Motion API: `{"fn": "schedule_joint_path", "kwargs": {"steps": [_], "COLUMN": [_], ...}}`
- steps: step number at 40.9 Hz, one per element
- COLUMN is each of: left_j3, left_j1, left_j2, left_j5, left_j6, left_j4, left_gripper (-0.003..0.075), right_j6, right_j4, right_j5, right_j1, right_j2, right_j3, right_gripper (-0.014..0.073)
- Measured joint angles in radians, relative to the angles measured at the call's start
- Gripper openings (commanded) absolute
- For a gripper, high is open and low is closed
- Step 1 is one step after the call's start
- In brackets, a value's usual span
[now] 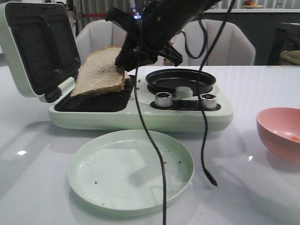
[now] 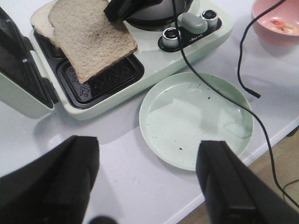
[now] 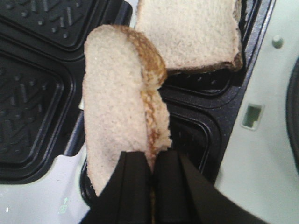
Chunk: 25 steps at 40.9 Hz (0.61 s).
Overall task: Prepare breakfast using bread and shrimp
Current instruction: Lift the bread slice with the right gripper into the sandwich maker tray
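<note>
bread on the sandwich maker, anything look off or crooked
Yes. The slice pinched by the right gripper hangs tilted above the grill well rather than lying flat, and it bends near the jaws. A second slice lies in the grill behind it. Dark crumbs speckle the green plate.

No text or label can be read.

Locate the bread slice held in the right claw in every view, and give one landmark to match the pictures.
Front view: held slice tilted over the sandwich maker's open plate, upper left of centre, pinched by the right claw.
Left wrist view: held slice at top, left of centre, overlapping a second slice.
Right wrist view: held slice at centre, edge-on, above the claw.
Shared landmark: the black ridged lower plate beneath it.
</note>
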Motion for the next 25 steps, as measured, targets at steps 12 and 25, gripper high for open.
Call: {"fn": "schedule_joint_path", "kwargs": {"steps": [12,25], "left_j3": [0.000,0.000], "left_j1": [0.000,0.000], "left_j2": [0.000,0.000], "left_j5": [-0.002,-0.002], "left_j6": [0.000,0.000], "left_j4": [0.005,0.014], "left_gripper": [0.0489,0.0489], "right_j6": [0.000,0.000], "right_j4": [0.000,-0.109], "right_j5": [-0.012,0.095], "right_j1": [0.027,-0.010], "right_j2": [0.068,0.008], "right_j3": [-0.026,-0.026], "right_gripper": [0.0424,0.0422]}}
